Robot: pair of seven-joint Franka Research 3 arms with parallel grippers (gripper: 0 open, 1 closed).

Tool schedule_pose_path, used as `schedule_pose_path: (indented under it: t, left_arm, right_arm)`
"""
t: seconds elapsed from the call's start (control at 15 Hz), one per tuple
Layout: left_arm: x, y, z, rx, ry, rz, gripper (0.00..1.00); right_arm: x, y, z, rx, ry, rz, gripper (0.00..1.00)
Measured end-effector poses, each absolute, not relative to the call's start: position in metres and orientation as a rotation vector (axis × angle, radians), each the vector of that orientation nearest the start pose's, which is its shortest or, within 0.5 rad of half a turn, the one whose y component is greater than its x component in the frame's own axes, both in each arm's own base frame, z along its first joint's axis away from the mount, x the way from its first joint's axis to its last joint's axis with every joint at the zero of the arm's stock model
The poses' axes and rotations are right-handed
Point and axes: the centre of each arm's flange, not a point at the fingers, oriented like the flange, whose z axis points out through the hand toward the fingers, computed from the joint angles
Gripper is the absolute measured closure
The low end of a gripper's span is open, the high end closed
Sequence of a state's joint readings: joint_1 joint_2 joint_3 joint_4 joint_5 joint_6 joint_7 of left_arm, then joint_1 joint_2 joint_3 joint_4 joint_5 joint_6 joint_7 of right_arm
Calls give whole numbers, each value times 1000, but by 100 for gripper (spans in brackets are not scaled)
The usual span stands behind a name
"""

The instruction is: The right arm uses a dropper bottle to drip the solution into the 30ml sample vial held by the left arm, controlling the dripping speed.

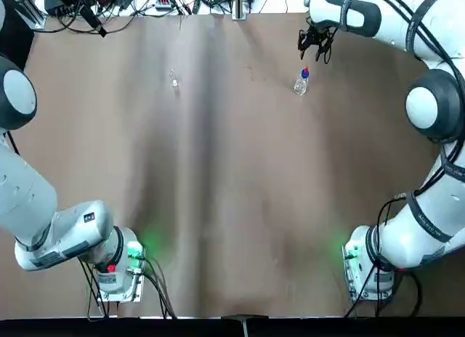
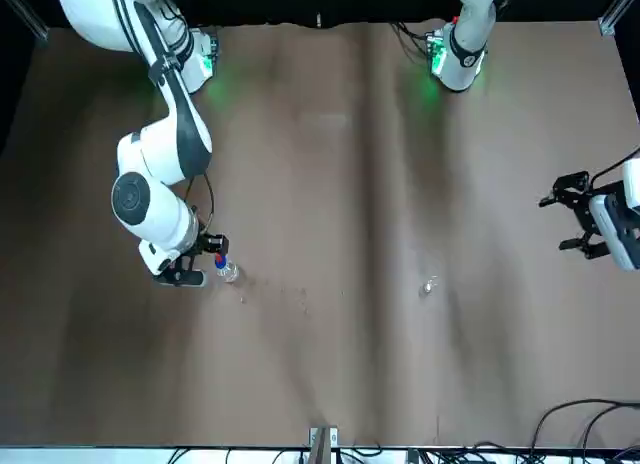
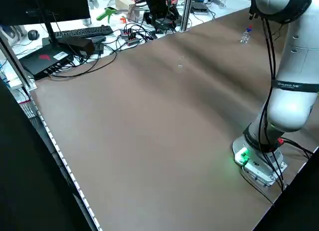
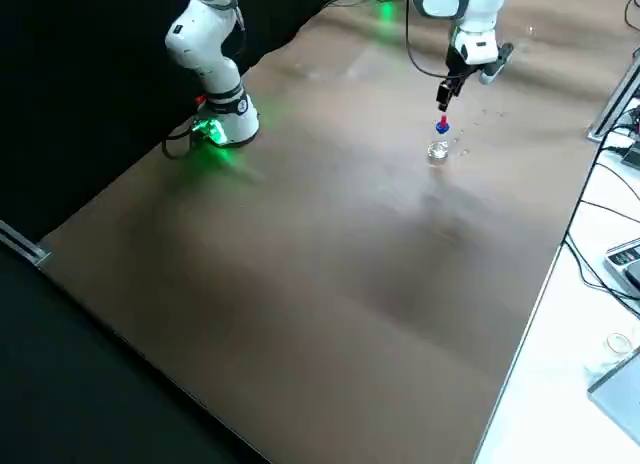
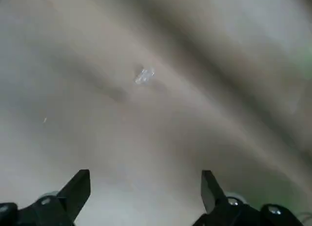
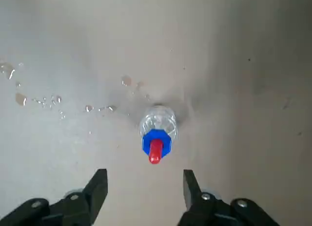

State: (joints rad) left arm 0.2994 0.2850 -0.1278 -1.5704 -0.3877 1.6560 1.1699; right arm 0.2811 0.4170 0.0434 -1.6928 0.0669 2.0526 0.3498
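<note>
The dropper bottle (image 1: 301,81) stands upright on the brown table at the far right, with its blue collar and red tip up. My right gripper (image 1: 316,50) hangs open just beyond it, holding nothing. In the right wrist view the dropper bottle (image 6: 157,128) sits a little ahead of the open right gripper (image 6: 144,176). The 30ml sample vial (image 1: 174,80) rests alone on the table at the far left. My left gripper (image 2: 558,222) hovers open off to the side of the vial (image 2: 430,285), well apart from it. The left wrist view shows the vial (image 5: 145,75) far beyond the left gripper (image 5: 146,176).
Small drops of liquid (image 6: 48,100) lie on the table beside the bottle. Cables and a keyboard (image 3: 82,32) crowd the bench past the table's far edge. The arm bases (image 1: 120,268) stand at the near corners.
</note>
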Motion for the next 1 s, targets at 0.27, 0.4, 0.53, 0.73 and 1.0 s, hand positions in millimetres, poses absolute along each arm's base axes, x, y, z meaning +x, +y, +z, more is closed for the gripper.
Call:
schedule_pose_path:
  t: [0.27,0.4,0.53,0.73,1.0]
  left_arm:
    - [637,78,440,-3093,1916,-413,0]
    - [643,71,422,-3003,2078,-510,0]
    - [650,63,405,-2930,2181,-556,0]
    - [658,56,369,-2885,2259,-585,0]
    - [676,40,299,-2774,2324,-764,0]
  right_arm:
    - [627,203,342,-3087,117,124,40]
    - [630,201,336,-3087,124,114,41]
    - [631,200,328,-3089,128,123,42]
    - [631,199,320,-3092,131,138,44]
    - [632,199,315,-3093,132,145,45]
